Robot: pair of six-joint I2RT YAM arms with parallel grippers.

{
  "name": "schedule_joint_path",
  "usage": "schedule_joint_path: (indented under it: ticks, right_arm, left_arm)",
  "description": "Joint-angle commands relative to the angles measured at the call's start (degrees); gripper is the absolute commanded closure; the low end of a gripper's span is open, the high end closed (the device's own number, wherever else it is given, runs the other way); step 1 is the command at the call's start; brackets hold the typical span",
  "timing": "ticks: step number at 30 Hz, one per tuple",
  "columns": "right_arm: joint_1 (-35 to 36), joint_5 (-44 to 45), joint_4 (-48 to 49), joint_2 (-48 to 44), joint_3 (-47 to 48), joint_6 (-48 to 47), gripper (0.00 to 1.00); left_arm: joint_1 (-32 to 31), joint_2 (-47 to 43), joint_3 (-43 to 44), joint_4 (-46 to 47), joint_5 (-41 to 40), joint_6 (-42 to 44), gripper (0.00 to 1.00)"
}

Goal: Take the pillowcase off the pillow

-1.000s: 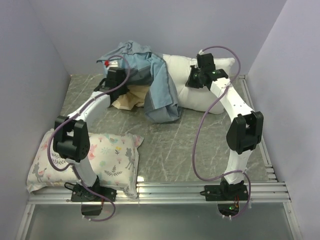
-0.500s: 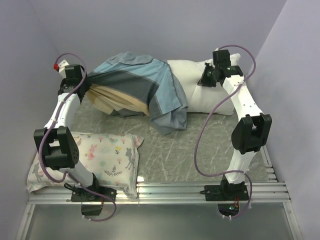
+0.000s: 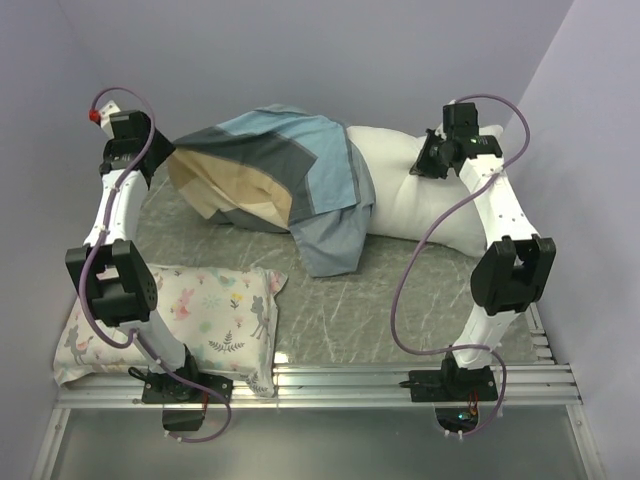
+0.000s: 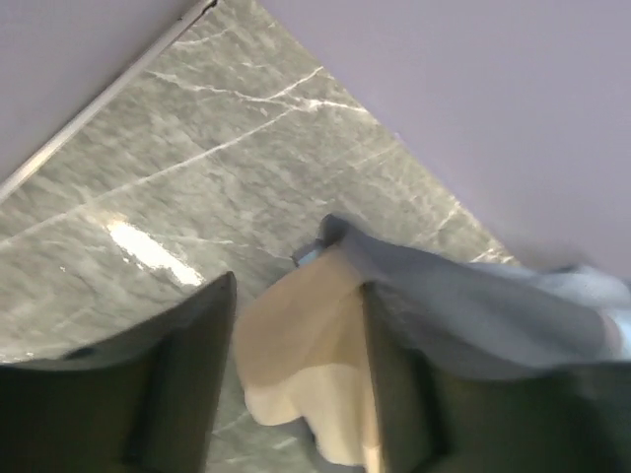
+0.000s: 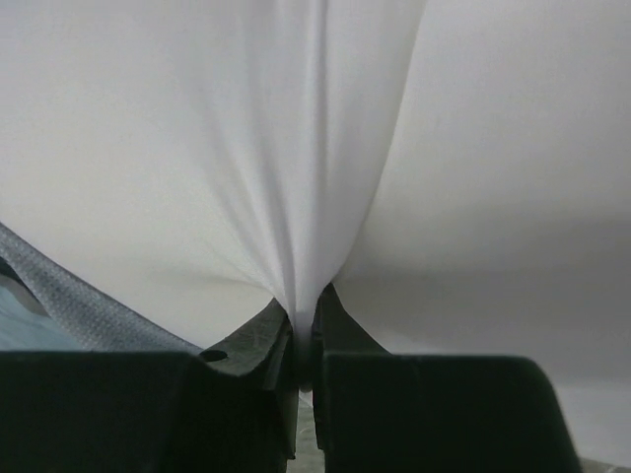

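The grey-blue pillowcase (image 3: 300, 160) lies spread at the back of the table, its dark grey, tan and cream stripes (image 3: 240, 195) turned up at the left. One blue end still drapes over the left end of the plain white pillow (image 3: 420, 200). My left gripper (image 3: 148, 168) stands open just left of the pillowcase. In the left wrist view its jaws (image 4: 298, 296) are apart, and the tan and cream edge of the pillowcase (image 4: 306, 365) lies slack below them. My right gripper (image 3: 428, 165) is shut on a pinched fold of the pillow (image 5: 296, 197), seen up close (image 5: 304, 310).
A smaller floral-and-animal print pillow (image 3: 205, 310) lies at the front left beside the left arm's base. Lilac walls close in the left, back and right. A metal rail (image 3: 380, 380) runs along the near edge. Grey marble tabletop (image 3: 400, 290) shows in the middle.
My left arm swung out to the far left, dragging the pillowcase's left end leftward, then its jaws opened and let go. My right arm drew the pillow to the right.
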Motion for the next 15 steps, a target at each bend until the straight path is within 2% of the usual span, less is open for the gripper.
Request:
schedule_joint_path:
  ticks: [1, 3, 7, 8, 11, 13, 15]
  right_arm:
    - [-0.24, 1.72, 8.34, -5.86, -1.12, 0.73, 1.00]
    - [1.17, 2.16, 8.78, -6.38, -2.53, 0.12, 1.00]
    - [4.06, 2.34, 10.98, -8.14, -5.70, -0.24, 1.00]
    - [4.60, 2.16, 12.02, -8.40, -6.74, -0.41, 1.00]
    - [7.41, 2.51, 14.22, -10.07, -9.11, -1.38, 1.00]
    - [9.25, 3.21, 16.07, -12.00, -11.14, -2.52, 1.00]
    - [11.89, 4.35, 18.27, -13.49, -14.13, -3.40, 1.00]
  left_arm:
    - [-1.07, -3.47, -0.83, 5.53, 2.78, 2.69, 0.26]
    - [-3.35, -5.23, -1.63, 7.21, 5.77, 3.93, 0.18]
    - [-12.13, -6.39, 2.30, 7.30, 5.43, 8.49, 0.13]
    - [-16.15, -5.51, 3.71, 6.26, 4.99, 9.20, 0.12]
    - [-21.79, -0.24, 10.13, 4.14, 6.38, 10.70, 0.12]
    - [-24.01, 3.61, 13.64, 3.88, 8.50, 11.75, 0.07]
    - [-26.91, 5.65, 15.06, 4.05, 8.32, 12.63, 0.06]
